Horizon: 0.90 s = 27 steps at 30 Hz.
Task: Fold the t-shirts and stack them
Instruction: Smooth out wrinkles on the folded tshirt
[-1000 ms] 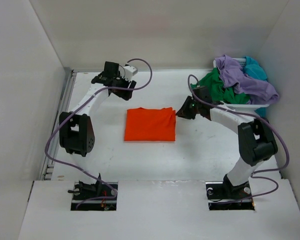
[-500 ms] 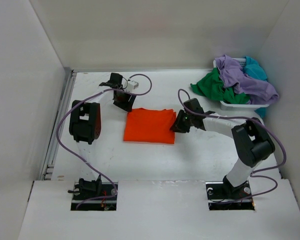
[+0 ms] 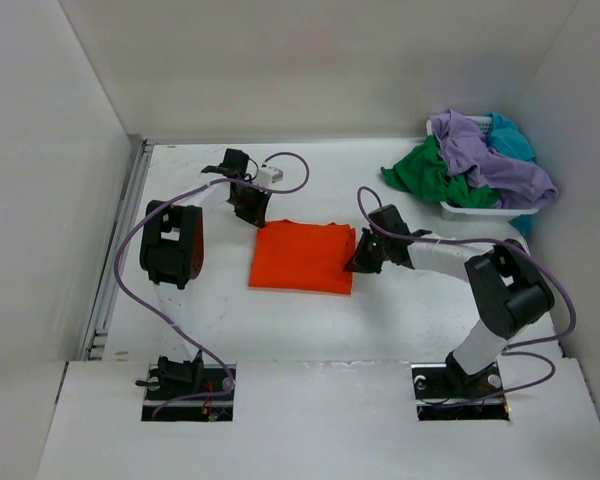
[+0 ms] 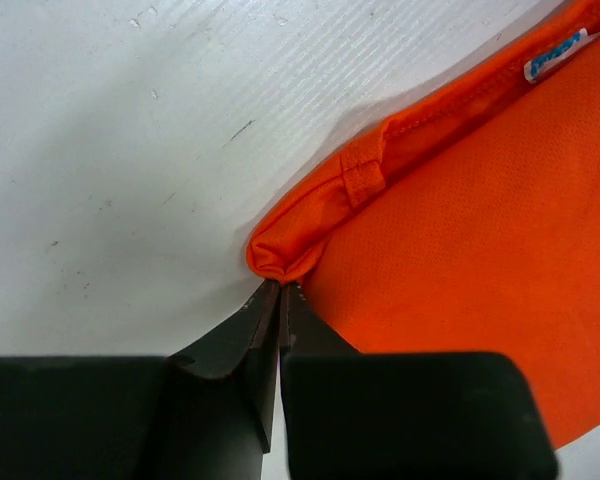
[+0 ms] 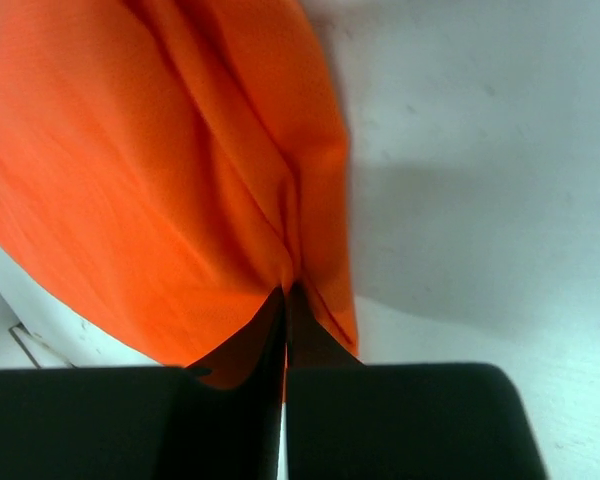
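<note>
**Desk:** What does the overhead view show?

**Arm:** The orange t-shirt (image 3: 302,257) lies as a folded rectangle mid-tabletop (image 3: 280,330). My left fingers (image 3: 250,213) are at its far left corner and my right fingers (image 3: 358,262) at its right edge. The lavender t-shirt (image 3: 485,150), green t-shirt (image 3: 425,172) and teal t-shirt (image 3: 510,135) sit heaped in the basket (image 3: 470,210) at the far right, well apart from the orange one.

**Desk:** And the left wrist?

**Arm:** The left fingers (image 4: 270,305) are closed, their tips nipping the bunched corner of the orange t-shirt (image 4: 460,230). A small blue label (image 4: 555,58) shows along the hem.

**Desk:** The right wrist?

**Arm:** Those fingers (image 5: 272,315) are closed too. The pleats of the orange t-shirt (image 5: 130,180) run into the tips, so I read that as a firm pinch on its edge.

**Desk:** Which step is this?

**Arm:** I judge it to be finishing the first shirt, either a last fold or squaring it up where the stack will start. Three shirts are not yet begun.

**Desk:** What does the next move need?

**Arm:** Both arms should let go of the shirt, staying low, so the layers don't slide open. The left pinch is slight and could slip.
</note>
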{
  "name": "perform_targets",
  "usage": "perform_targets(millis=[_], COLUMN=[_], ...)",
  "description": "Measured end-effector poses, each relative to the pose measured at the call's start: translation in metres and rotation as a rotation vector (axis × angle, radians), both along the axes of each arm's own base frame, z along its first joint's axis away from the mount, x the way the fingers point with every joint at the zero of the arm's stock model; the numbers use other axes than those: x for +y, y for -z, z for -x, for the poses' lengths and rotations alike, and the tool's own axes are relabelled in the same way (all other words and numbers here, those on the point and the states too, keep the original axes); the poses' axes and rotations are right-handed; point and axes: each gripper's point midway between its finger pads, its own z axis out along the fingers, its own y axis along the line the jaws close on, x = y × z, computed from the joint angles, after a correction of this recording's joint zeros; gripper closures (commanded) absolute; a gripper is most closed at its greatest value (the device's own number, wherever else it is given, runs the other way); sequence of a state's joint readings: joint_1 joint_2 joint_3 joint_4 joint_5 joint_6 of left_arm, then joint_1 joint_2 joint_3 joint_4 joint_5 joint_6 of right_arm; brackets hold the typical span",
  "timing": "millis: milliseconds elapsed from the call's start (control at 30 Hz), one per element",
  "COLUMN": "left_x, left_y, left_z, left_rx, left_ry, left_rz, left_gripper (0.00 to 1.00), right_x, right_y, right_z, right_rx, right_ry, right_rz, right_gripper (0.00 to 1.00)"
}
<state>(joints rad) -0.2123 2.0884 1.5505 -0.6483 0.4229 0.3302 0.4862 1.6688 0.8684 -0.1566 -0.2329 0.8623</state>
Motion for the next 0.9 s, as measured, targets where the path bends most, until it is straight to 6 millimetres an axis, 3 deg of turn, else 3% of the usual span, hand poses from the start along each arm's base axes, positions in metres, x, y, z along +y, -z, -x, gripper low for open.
perform_targets(millis=[133,267,400,567,633,767,900], left_x=[0.001,0.004,0.006,0.007,0.007,0.012,0.011], left_y=[0.003,0.008,0.008,0.003,-0.002,-0.025,-0.059], left_z=[0.002,0.005,0.004,0.003,0.003,0.001,-0.005], left_rx=[0.007,0.016,0.008,-0.007,-0.021,-0.074,-0.151], left_ry=[-0.004,-0.016,-0.029,-0.035,-0.037,-0.049,-0.045], left_rz=[-0.009,-0.032,-0.045,-0.046,-0.037,-0.004,0.064], left_gripper=[1.0,1.0,1.0,0.68,0.56,0.48,0.46], right_x=[-0.012,-0.024,-0.025,-0.035,-0.046,-0.066,-0.066], right_y=[0.002,-0.014,-0.022,-0.009,-0.001,0.003,-0.02], right_z=[0.013,0.015,0.018,0.026,0.028,0.027,0.017], right_rx=[0.01,-0.025,-0.044,-0.012,0.009,0.009,-0.079], right_ry=[0.019,0.057,0.07,0.091,0.118,0.167,0.151], right_rz=[-0.004,-0.028,-0.047,-0.035,-0.022,-0.002,-0.015], right_gripper=[1.0,0.99,0.9,0.82,0.73,0.63,0.64])
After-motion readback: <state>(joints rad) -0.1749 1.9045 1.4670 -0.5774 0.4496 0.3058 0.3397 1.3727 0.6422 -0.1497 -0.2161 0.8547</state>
